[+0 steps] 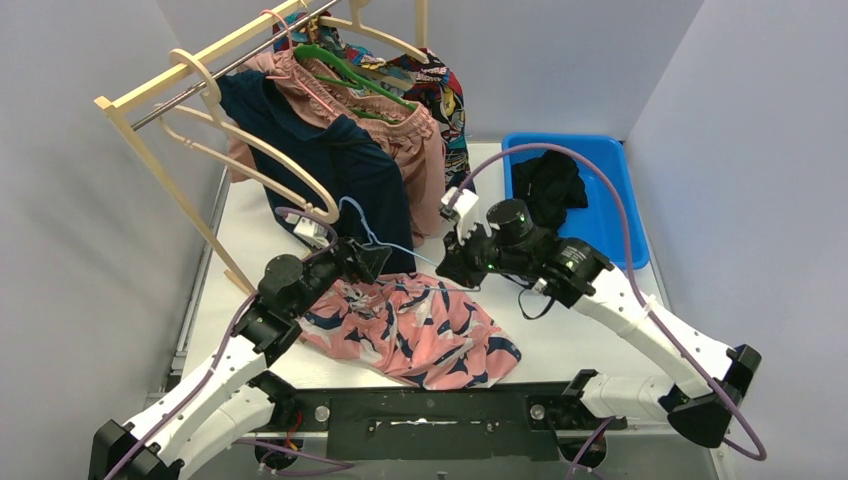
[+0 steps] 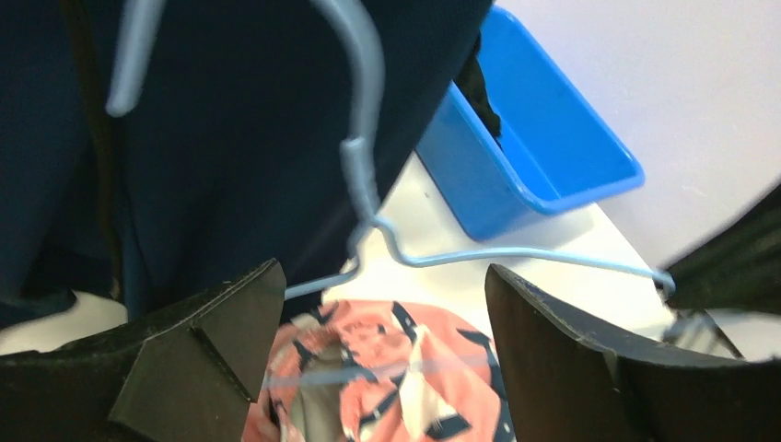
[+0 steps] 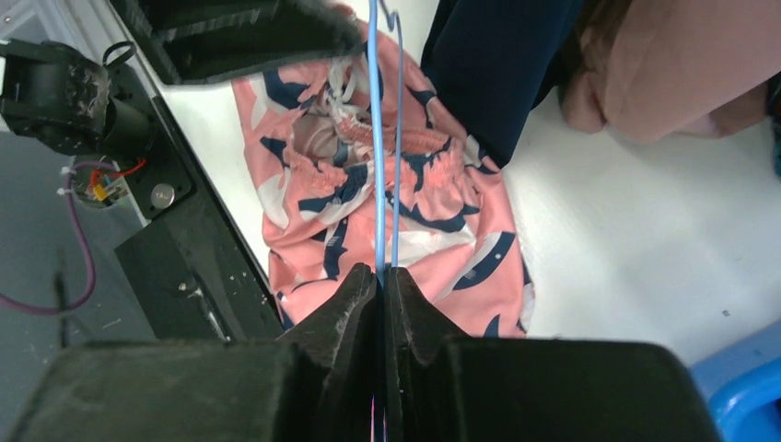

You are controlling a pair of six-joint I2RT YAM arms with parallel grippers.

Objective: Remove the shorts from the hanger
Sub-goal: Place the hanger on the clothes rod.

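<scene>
The pink shorts with navy print [image 1: 415,325] lie crumpled on the table in front of both arms. A light blue wire hanger [image 1: 372,236] is held over their waistband. I cannot tell whether it still passes through them. My right gripper [image 3: 380,274] is shut on the hanger's wire [image 3: 376,138], above the pink shorts [image 3: 414,221]. My left gripper [image 2: 382,313] is open, its fingers either side of the hanger [image 2: 368,184], with the pink shorts [image 2: 387,368] below. Navy shorts [image 1: 340,150], dusty pink shorts [image 1: 405,135] and comic-print shorts [image 1: 445,95] hang on the rack. Black shorts [image 1: 548,185] lie in the bin.
A wooden rack [image 1: 170,170] with cream and green hangers stands at the back left. A blue bin [image 1: 615,215] sits at the back right. The hanging navy shorts [image 2: 230,120] are right beside my left gripper. Grey walls enclose the table.
</scene>
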